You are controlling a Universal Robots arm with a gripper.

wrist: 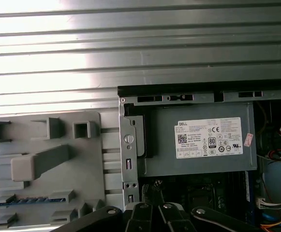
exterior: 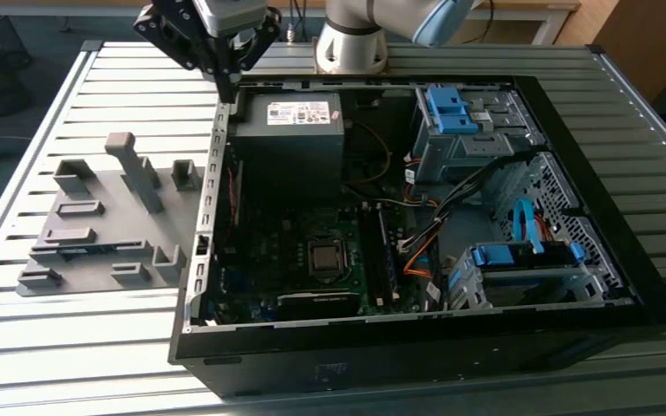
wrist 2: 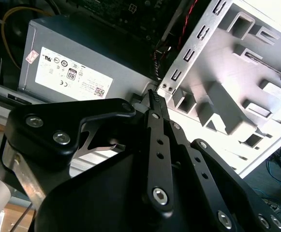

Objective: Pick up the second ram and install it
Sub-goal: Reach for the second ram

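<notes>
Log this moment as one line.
gripper shut, empty | above open black computer case corner | long thin memory stick in grey plastic fixture

The arm (exterior: 352, 42) holds its black gripper (exterior: 228, 85) pointing downward, slim fingertips (wrist 2: 153, 98) pressed together at the tip.

Second ram (wrist: 26, 199) — dark, edge-up, in grey fixture (wrist: 93, 159)

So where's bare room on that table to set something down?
The slatted table is bare on the exterior view's right of the computer case, and at the near corner in front of the grey fixture plate. Crowded: inside the case, with cables and drive bays, and the narrow strip between plate and case, near the end effector.
</notes>
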